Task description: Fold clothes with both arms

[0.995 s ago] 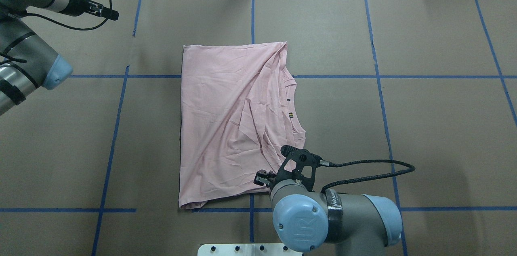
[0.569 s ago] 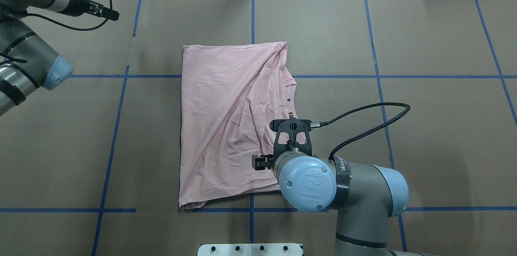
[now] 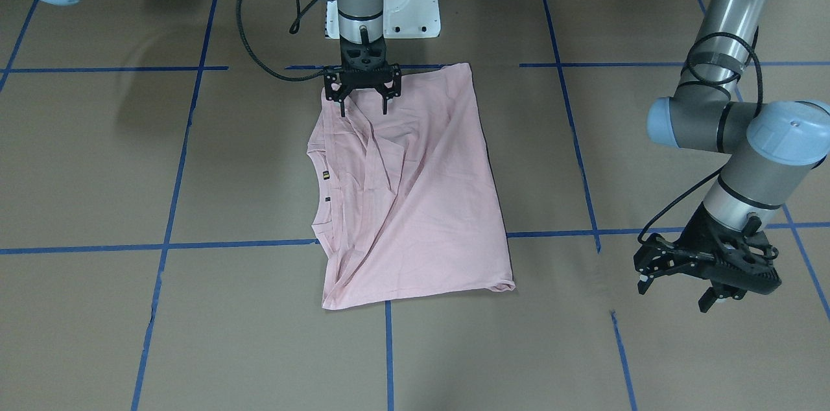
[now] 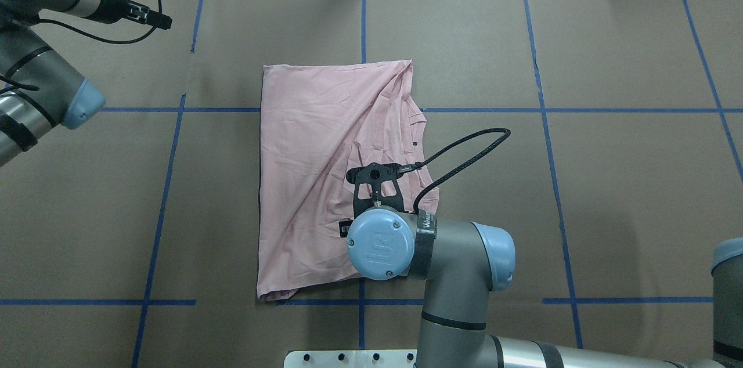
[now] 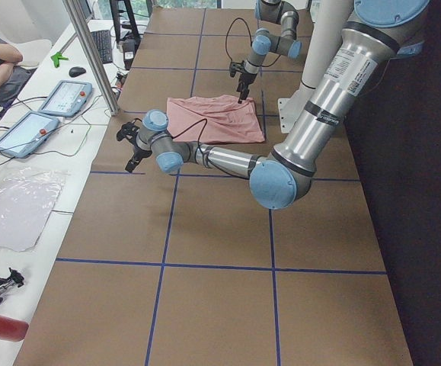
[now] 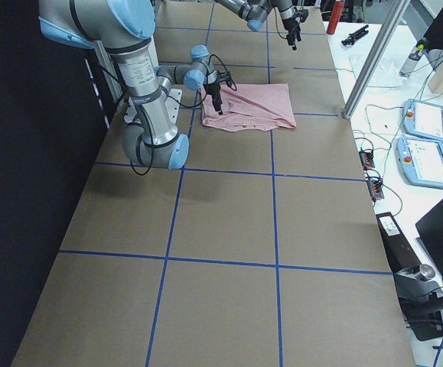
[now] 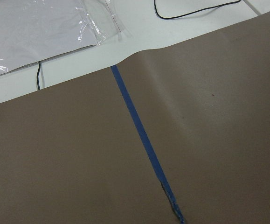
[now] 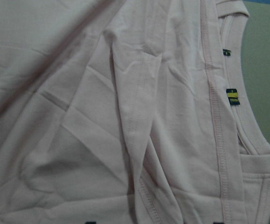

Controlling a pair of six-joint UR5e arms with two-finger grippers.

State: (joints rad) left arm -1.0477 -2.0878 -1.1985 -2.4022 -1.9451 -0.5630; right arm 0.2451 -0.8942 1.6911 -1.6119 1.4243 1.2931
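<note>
The pale pink T-shirt [image 4: 313, 153] lies folded and creased on the brown paper, plain side up, with its neckline and small dark tags [image 8: 232, 95] towards my right. It also shows in the front view [image 3: 421, 203]. My right gripper [image 3: 363, 106] hangs fingers down, open and empty, just above the shirt's edge nearest my base. In the overhead view my own wrist [image 4: 380, 243] hides it. My left gripper [image 3: 674, 293] is open and empty, low over bare paper far off to my left, well apart from the shirt.
Blue tape lines [image 4: 168, 182] grid the paper. The white pedestal base [image 4: 360, 358] sits at the near edge. Beyond the table's far edge are a metal post [image 5: 91, 53], tablets [image 5: 64, 97], cables and a clear plastic sheet [image 7: 37, 32].
My right arm has swung from the shirt's near right corner to the left and forward, over the shirt. The left arm and the shirt have not moved.
</note>
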